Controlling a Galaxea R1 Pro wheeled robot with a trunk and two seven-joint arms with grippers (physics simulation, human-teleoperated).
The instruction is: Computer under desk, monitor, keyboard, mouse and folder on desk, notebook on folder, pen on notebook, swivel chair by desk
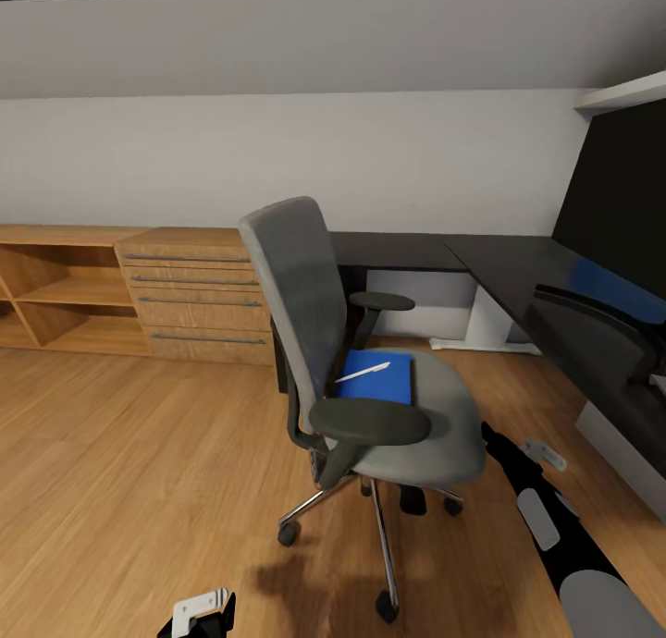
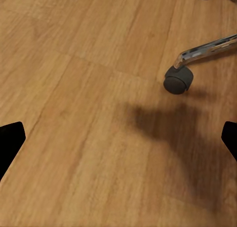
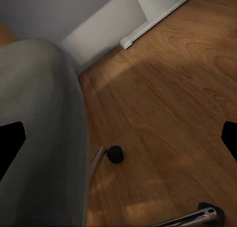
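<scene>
- The flat bright blue folder [image 1: 377, 379] lay on the seat of the grey upholstered swivel chair [image 1: 305, 287], toward the seat's back, with the thin white pen [image 1: 363, 372] resting slantwise on top of it.
- The swivel chair stood on the wooden plank floor [image 1: 120, 453] in the middle of the room, its black armrests on either side of the folder and its chrome five-star base on casters beneath.
- Beyond and to the right of the chair ran the black-topped L-shaped bench [image 1: 518, 263], with a white pedestal leg at its far corner and a blue panel along the right side.
- A wide black screen [image 1: 615, 203] rose over the bench at the right edge.
- A light wooden drawer unit [image 1: 196, 296] and open shelves stood against the far wall on the left.
- The left gripper [image 2: 118, 138] hung spread wide over bare floor near a chair caster [image 2: 178, 80], holding nothing.
- The right gripper [image 3: 118, 138] was likewise wide apart and empty, just beside the grey seat edge [image 3: 39, 138] above the floor.
</scene>
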